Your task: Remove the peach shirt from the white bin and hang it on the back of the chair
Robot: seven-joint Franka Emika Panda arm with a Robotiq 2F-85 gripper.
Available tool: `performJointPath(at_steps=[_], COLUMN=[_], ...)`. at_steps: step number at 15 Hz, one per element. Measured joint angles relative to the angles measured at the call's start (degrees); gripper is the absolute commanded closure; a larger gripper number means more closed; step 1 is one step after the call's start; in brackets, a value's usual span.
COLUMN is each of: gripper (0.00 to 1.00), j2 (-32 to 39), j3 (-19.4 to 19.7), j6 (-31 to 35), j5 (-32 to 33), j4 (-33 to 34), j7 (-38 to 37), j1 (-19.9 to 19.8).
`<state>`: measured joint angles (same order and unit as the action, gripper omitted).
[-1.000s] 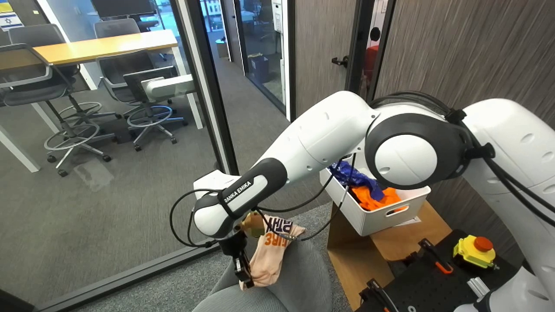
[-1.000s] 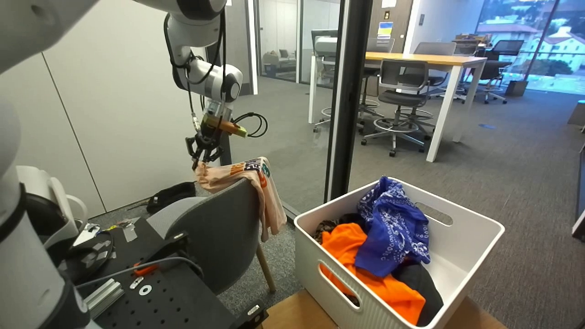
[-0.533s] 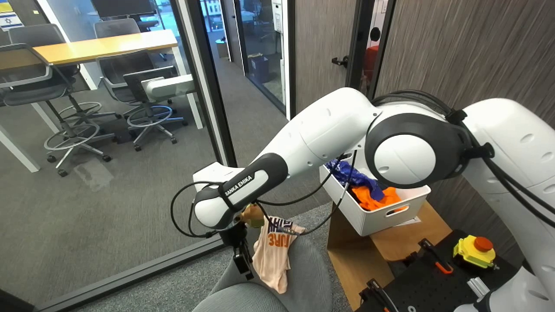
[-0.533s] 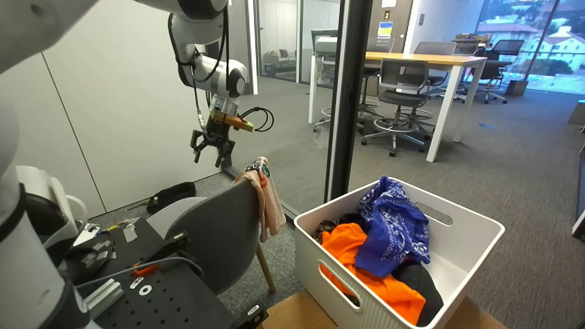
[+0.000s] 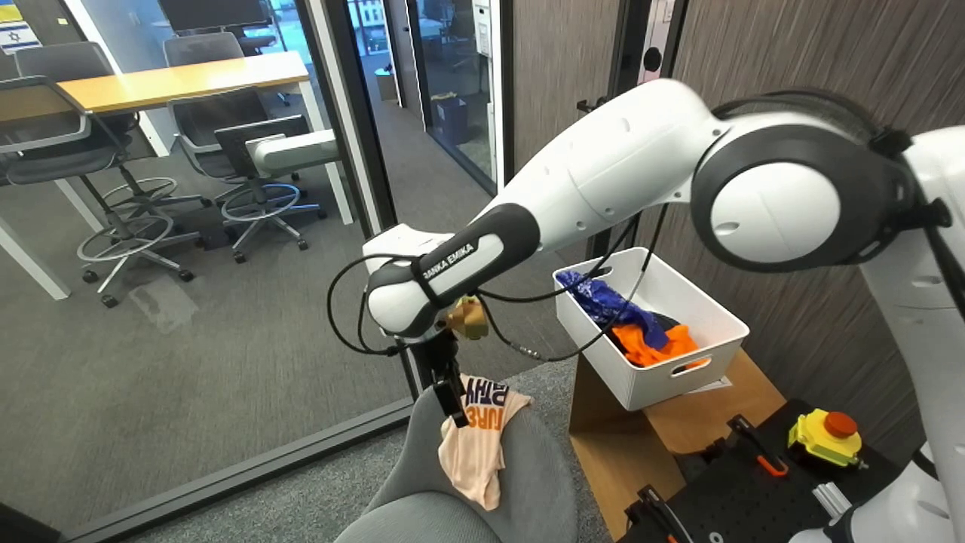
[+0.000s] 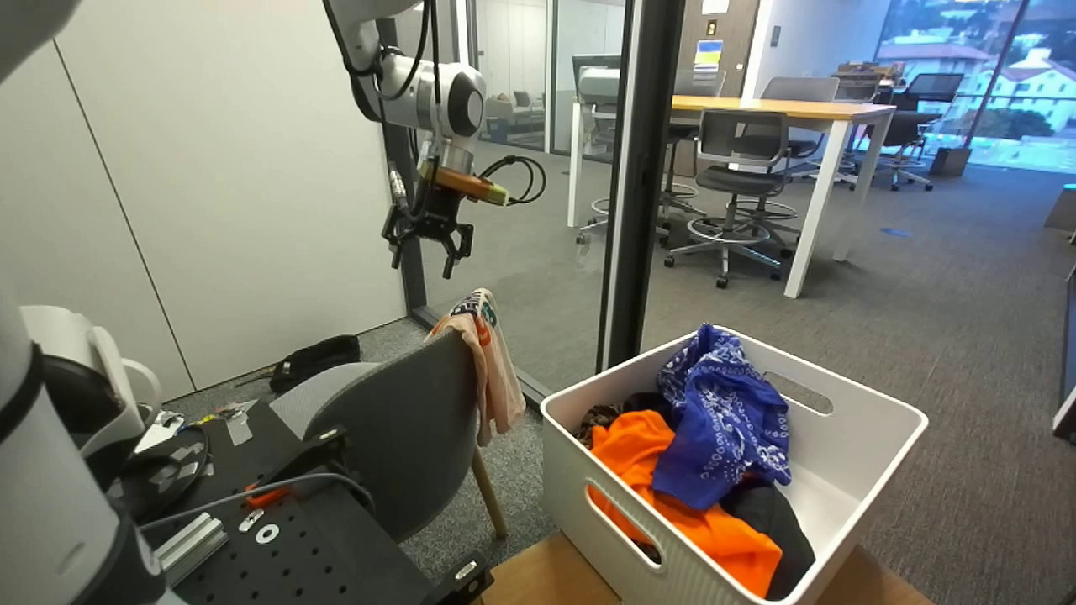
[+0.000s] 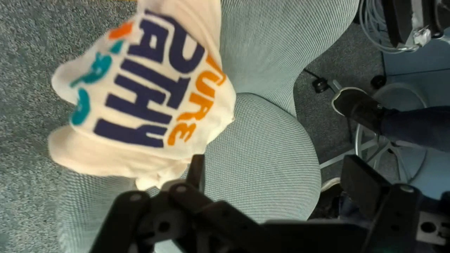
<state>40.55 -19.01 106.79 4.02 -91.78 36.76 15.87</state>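
- The room: speckled gray carpet (image 7: 21,105), a dark-framed glass wall (image 6: 647,168), and beyond it a wood-topped desk (image 5: 226,74) with wheeled seats (image 5: 219,113).
- White robot arm (image 5: 588,188), extended over a gray chair (image 6: 395,428).
- That chair: rounded fabric back (image 5: 539,475), a pale wooden leg (image 6: 489,496) in sight below.
- Counter (image 6: 546,571): plain tan wood, near a black perforated board (image 6: 311,555).
- White bin (image 6: 874,437), upright on the counter, holding a blue patterned cloth (image 6: 723,412), an orange cloth (image 6: 639,445) and a black item (image 6: 777,529).
- Peach shirt (image 5: 471,452): slung over the top edge of the chair's back, one part down the seat side, another down the outer side. It hangs loose and creased, narrowing to an uneven lower end.
- End effector (image 6: 422,266): above the shirt and apart from it, its two fingers (image 7: 197,172) spread wide; in the wrist view the chair's seat (image 7: 263,168) shows between them.
- Lettering (image 7: 144,92) on the shirt: large navy blocks, a row of orange beside them, smaller teal shapes (image 7: 81,114) toward the outer side; the full wording cannot be made out.
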Motion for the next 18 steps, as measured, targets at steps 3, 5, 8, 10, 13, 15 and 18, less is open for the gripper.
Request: performJointPath(at_steps=[3, 5, 8, 10, 13, 15, 18], gripper=[0.0, 0.0, 0.0, 0.0, 0.0, 0.0, 0.0], j2=[-8.82, -15.0, -24.45, -30.76, -40.23, -46.53, -56.05], j3=[0.3, 0.67, 1.49, 2.43, 4.65, 6.43, 9.36], j6=[1.19, 2.51, 3.73, 4.57, 5.21, 5.23, 5.17], j5=[-0.85, -2.39, -6.12, -8.92, -11.77, -13.0, -13.69], j4=[-7.69, -13.12, -21.21, -26.5, -34.2, -39.12, -46.15], j7=[-3.56, -7.12, -11.92, -14.44, -18.29, -20.84, -25.13], j1=[-3.12, -4.62, -6.24, -6.92, -7.21, -7.23, -7.29])
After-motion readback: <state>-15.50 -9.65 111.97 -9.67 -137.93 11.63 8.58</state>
